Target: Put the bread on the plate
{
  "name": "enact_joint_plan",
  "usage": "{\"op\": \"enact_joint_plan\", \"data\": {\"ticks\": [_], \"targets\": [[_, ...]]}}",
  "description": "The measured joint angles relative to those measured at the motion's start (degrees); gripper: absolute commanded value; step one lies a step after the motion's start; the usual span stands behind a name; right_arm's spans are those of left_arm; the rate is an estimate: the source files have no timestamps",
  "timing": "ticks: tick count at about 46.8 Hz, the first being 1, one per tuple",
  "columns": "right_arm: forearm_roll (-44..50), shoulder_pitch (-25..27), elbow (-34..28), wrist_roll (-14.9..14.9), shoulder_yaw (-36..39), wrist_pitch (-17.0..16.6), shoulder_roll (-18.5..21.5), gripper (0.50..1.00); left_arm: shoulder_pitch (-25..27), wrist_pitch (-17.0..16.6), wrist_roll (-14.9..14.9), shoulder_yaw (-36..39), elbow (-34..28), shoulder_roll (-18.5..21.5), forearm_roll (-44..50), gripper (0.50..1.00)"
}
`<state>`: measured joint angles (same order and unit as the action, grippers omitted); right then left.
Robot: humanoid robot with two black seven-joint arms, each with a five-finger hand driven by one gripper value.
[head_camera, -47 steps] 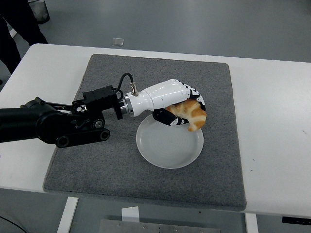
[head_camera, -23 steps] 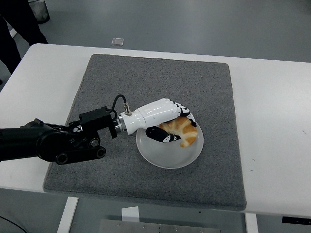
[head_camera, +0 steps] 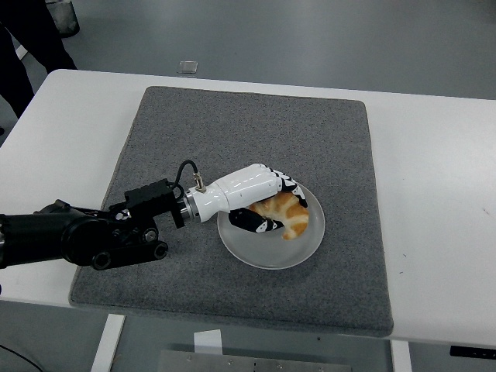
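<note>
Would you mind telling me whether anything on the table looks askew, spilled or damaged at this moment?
Nothing stands out. The left hand holds the bread low over the white plate, which sits flat on the grey mat. The mat lies square on the table, with no crumbs or spills visible.

head view: up high on the robot's side, looking forward and down over the white table (head_camera: 434, 194)
range: probably mid-distance

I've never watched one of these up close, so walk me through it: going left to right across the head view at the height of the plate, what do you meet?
Black left arm → its white left hand, closed around the bread → far rim of the white plate → bare grey mat → white table.
</note>
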<state>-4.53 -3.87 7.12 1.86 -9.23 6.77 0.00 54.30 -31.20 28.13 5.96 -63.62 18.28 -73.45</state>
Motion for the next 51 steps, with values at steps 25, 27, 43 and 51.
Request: {"op": "enact_joint_plan", "data": {"ticks": [25,27,43,51], "targets": [[0.1,0.0,0.0,0.0,0.0,0.0,0.0,0.952,-2.4,-2.8,0.0,-0.3,0.0,0.6,0.3,0.512],[0.1,0.0,0.0,0.0,0.0,0.0,0.0,0.952,-2.4,-3.3,0.0,-0.2,0.0,0.6,0.3,0.544],[0.0,0.0,0.0,0.0,0.0,0.0,0.0,0.952,-3.3,-3.8,0.0,-0.2,-0.1,0.7,0.2,0.625],[0.0,0.0,0.0,0.0,0.0,0.0,0.0,0.952,-3.7,-3.8,0.0,-0.4,-0.1,0.8,0.5,0.698]]}}
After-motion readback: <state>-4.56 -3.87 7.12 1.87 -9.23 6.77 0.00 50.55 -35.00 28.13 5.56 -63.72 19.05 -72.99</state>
